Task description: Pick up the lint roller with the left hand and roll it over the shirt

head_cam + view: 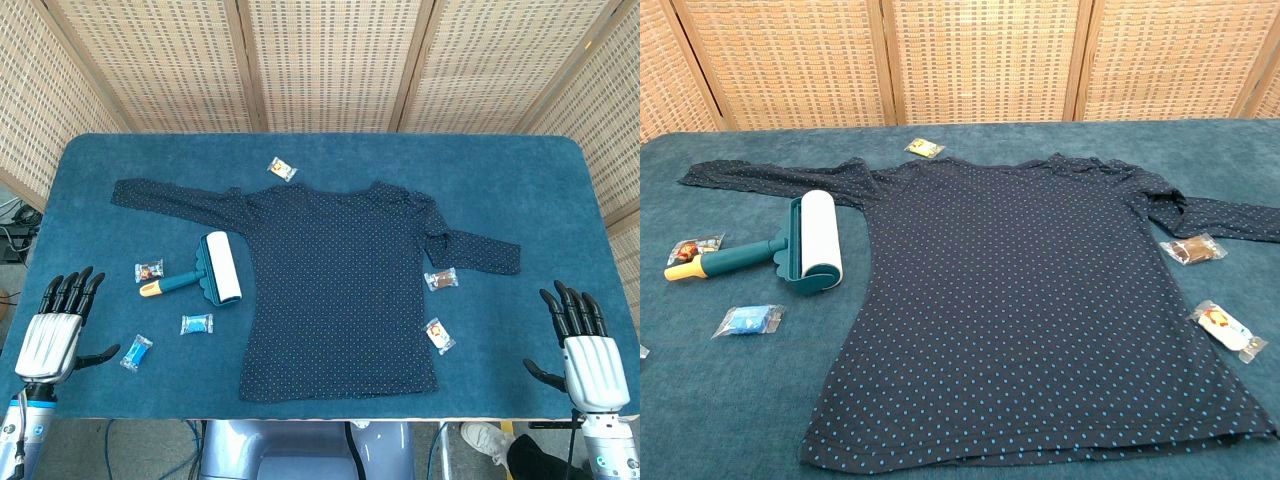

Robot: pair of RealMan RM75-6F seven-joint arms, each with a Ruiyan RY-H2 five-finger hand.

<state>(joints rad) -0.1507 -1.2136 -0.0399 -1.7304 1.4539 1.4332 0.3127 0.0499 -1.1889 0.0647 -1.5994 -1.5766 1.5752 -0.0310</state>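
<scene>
Evidently nothing is begun: lint roller (213,270) lies untouched just left of the shirt (340,285) (roll beside its side edge); left hand (55,335), fingers spread and empty, waits well apart from it.

Lint roller (215,269) left of shirt (340,285) (touching) — on table (330,150).

No readable text, brand or number is found anywhere. Some print can be made out on the small candy wrappers (1205,248) scattered on the table (500,170), but it's way too small and blurry to be read. Nothing is printed on the lint roller (805,243), and only plain dots are seen on the shirt (1020,290).
</scene>
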